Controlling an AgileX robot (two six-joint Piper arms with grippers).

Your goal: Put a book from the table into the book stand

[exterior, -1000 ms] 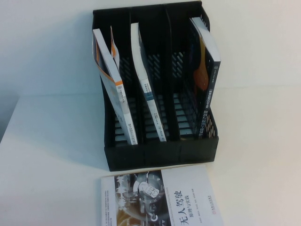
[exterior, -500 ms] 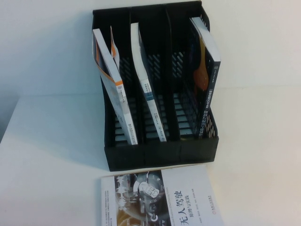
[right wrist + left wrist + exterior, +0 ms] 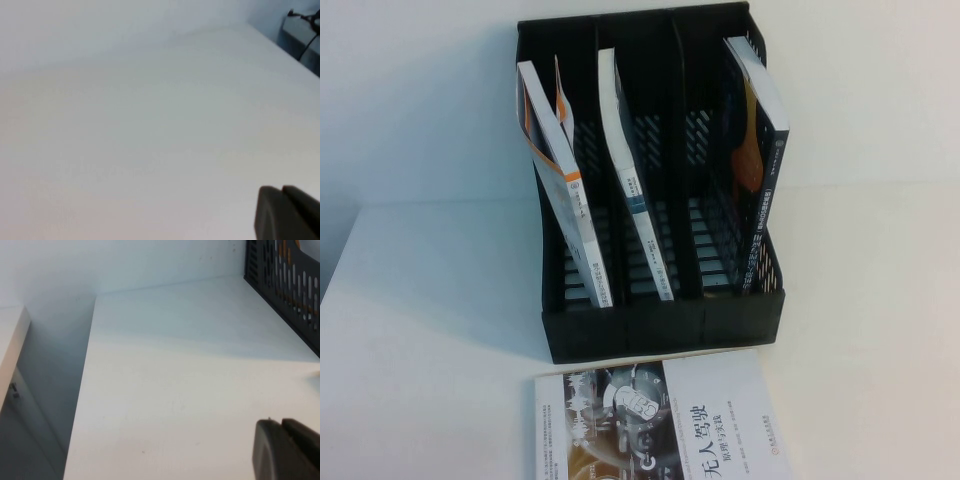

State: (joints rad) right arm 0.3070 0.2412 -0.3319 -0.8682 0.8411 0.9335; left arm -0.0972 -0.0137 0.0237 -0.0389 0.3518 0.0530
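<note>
No change is seen across the last second: the book (image 3: 660, 420) lies flat on the bench (image 3: 430, 330), cover up, just in front of the book stand (image 3: 650, 330), whose three compartments each already hold one upright, leaning volume. The task is therefore judged not yet begun.

Neither arm is shown in the high view. The left end effector (image 3: 287, 450) is shown only in the left wrist view, above bare bench, with the stand's perforated wall ahead of it and to one side; its fingers appear pressed together, empty. The right end effector (image 3: 287, 212), clenched and empty, is shown only in the right wrist view, over bare bench, with neither book nor stand near it.
</note>
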